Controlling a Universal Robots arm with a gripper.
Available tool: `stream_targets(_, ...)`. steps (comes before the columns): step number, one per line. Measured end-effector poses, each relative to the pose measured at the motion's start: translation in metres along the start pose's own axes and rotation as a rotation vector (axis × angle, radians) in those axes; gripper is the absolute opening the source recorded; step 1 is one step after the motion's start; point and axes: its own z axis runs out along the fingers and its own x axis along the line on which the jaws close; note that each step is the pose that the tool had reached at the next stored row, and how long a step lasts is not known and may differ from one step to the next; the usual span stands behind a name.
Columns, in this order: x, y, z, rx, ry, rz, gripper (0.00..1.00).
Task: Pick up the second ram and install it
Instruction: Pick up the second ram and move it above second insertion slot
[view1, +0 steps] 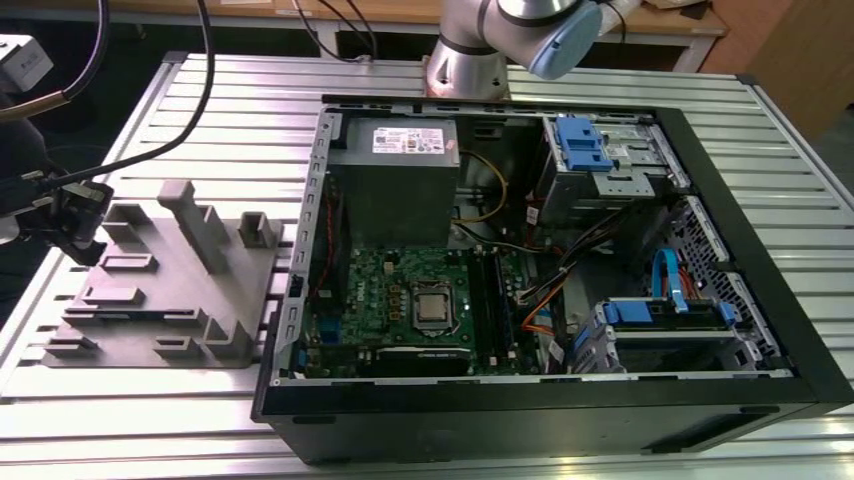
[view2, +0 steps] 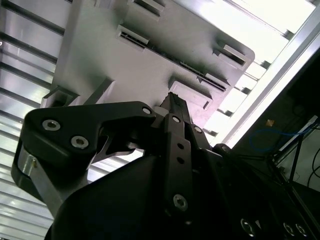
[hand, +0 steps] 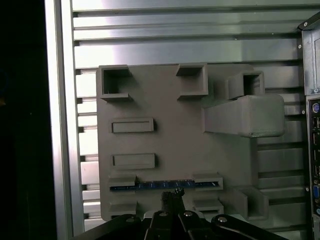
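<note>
Pickup not yet made. The second ram (hand: 155, 185) sits in its slot on the grey holder block (hand: 175, 130), at the exterior view's left of the computer case (view1: 747, 250). The gripper (hand: 172, 196) is just beside it, jaws narrow and holding nothing. Installation outstanding.

- A table (view1: 200, 110) of silver metal slats running crosswise fills most of the exterior view; its ribbed bars also show in the first wrist view.
- A grey plastic block (view1: 160, 300) with upright posts and shallow slots lies flat on the slats at the exterior view's left.
- An open black computer case (view1: 534, 420) lies on its side across the middle and right, just beside the block.
- The arm's silver base (view1: 467, 75) stands at the upper middle.
</note>
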Motion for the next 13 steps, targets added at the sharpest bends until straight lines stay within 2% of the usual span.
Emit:
stream_targets(4, 0.0001, 0.0000, 0.0013, 0.0005, 0.0001, -0.014, 0.07)
stream_targets(13, 0.0002, -0.0001, 0.0055, -0.0059, 0.0024, -0.163, 0.07)
